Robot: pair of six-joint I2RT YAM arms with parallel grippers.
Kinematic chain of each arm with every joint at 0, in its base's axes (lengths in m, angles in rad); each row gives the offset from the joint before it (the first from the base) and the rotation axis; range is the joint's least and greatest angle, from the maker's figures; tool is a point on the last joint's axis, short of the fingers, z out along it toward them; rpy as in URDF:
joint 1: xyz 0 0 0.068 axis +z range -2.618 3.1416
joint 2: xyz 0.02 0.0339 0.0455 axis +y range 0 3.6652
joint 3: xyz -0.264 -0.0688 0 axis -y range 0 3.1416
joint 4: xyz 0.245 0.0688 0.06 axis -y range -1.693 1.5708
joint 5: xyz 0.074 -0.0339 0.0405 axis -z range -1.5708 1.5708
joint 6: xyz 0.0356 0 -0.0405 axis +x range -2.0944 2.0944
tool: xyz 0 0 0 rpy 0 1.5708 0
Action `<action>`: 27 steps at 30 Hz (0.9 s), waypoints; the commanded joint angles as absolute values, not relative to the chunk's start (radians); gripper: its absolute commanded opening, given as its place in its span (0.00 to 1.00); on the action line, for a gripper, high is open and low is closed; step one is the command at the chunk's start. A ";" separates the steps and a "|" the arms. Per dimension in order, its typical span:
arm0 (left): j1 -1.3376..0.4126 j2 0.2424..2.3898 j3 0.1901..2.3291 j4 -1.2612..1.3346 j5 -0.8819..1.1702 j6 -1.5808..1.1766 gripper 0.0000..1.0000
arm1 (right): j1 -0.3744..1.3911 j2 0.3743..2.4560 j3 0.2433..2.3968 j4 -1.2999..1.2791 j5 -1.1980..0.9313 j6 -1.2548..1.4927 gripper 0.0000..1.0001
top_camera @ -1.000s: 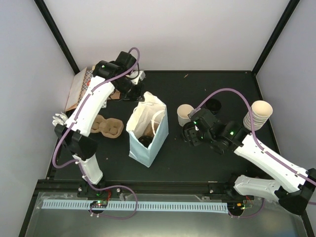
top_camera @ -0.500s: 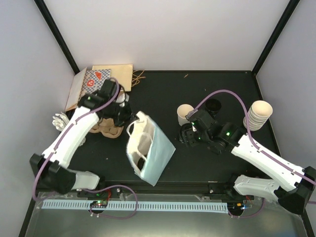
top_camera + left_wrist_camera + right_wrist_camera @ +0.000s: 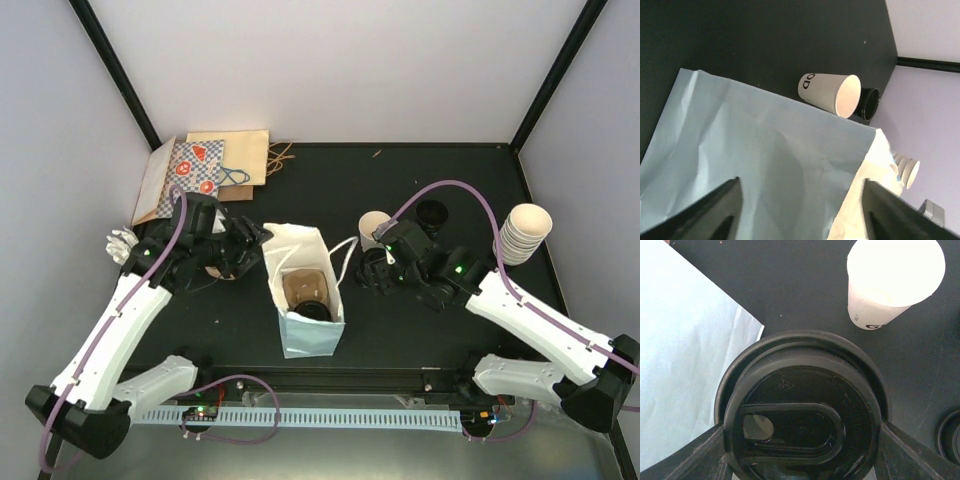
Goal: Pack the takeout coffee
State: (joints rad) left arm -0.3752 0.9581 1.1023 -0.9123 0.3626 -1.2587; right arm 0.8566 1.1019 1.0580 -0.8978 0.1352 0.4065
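Observation:
A light blue paper bag (image 3: 303, 330) stands upright and open at the table's middle. Inside it are a brown carrier and one takeout coffee (image 3: 314, 310) with a black lid. My left gripper (image 3: 252, 238) hangs open just left of the bag's top edge. In the left wrist view its jaws (image 3: 800, 182) stand wide apart over the bag's blue wall (image 3: 755, 160), holding nothing. My right gripper (image 3: 379, 271) is right of the bag, shut on a second takeout coffee. That cup's black lid (image 3: 805, 425) fills the right wrist view between the fingers.
A lidless cream cup (image 3: 375, 228) stands behind the right gripper, with a stack of black lids (image 3: 432, 212) beyond it. A stack of cups (image 3: 526, 229) is at the far right. A brown cup carrier (image 3: 213, 262) lies under the left arm. Printed paper bags (image 3: 200, 165) lie at the back left.
The bag was tilted with the left gripper shut at its rim. It now stands upright and the left gripper has opened and let go. The right arm has barely moved.

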 commanded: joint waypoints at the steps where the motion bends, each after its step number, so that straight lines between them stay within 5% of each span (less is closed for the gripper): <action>1: -0.377 0.990 1.162 -0.890 0.355 -1.255 0.81 | 0.851 1.101 1.067 -0.881 0.133 0.402 0.65; 8: -0.361 1.060 1.377 -1.017 0.207 -0.952 0.96 | 0.850 1.096 1.079 -0.908 0.153 0.398 0.65; 15: -0.329 1.210 1.626 -1.074 0.363 -0.334 0.99 | 0.850 1.090 1.100 -0.945 0.173 0.383 0.65; 18: -0.329 1.266 1.635 -1.075 0.506 -0.111 0.99 | 0.849 1.082 1.106 -0.958 0.181 0.377 0.65; 27: -0.331 1.161 1.448 -0.895 0.508 0.481 0.96 | 0.849 1.071 1.125 -1.012 0.169 0.370 0.65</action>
